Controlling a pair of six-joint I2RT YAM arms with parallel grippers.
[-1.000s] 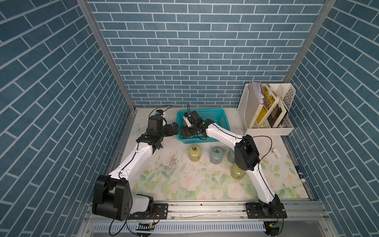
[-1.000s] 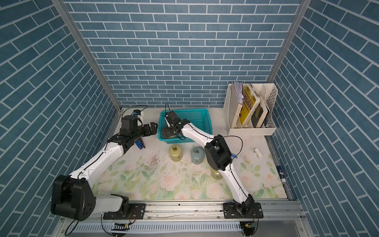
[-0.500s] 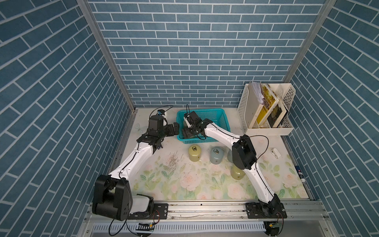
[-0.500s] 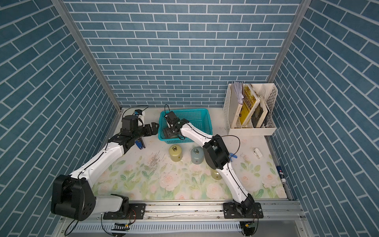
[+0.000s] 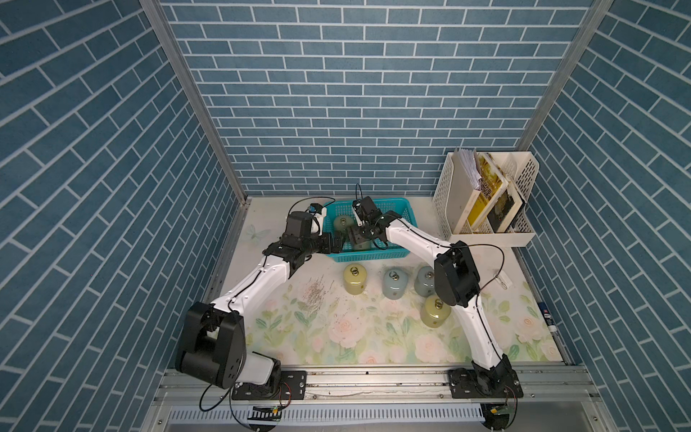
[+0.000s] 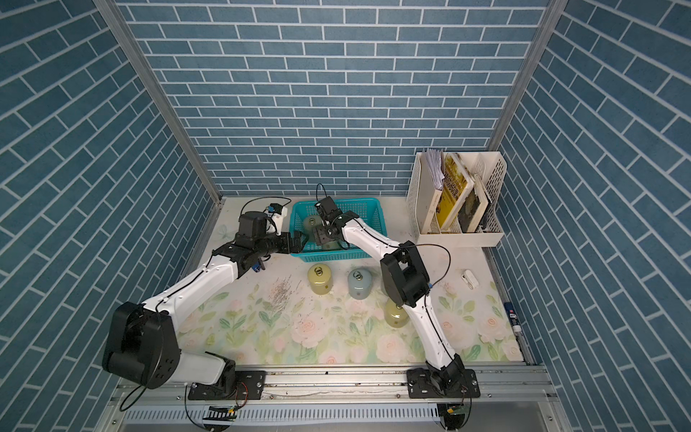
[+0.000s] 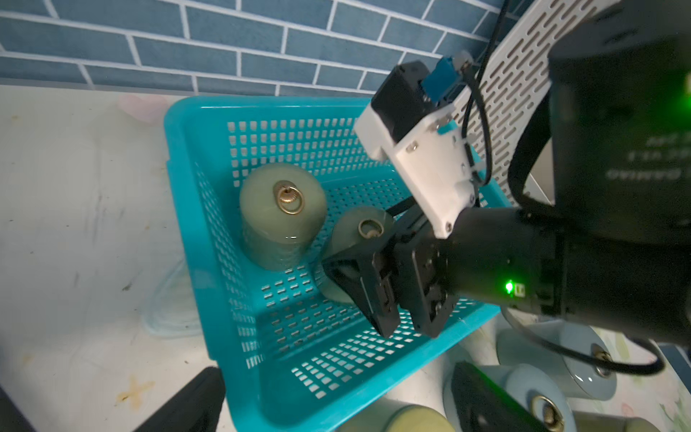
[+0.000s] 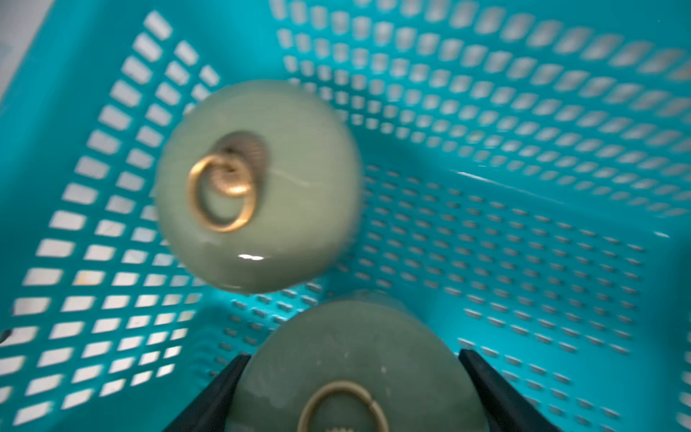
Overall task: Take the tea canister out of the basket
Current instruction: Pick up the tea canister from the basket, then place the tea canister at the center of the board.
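Tea canister: inside basket, between right claw fingers
Right claw: pinching its sides
Left claw: spread; beside basket

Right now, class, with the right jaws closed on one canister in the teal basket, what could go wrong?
1. The held canister looks tilted and glossy; it may slip as it rises.
2. The second canister stands close beside it and could be knocked over.
3. The basket wall is near; a low exit could snag and drag it.

Both top views look down from high (nearly alike); both wrist views sit close over the basket.
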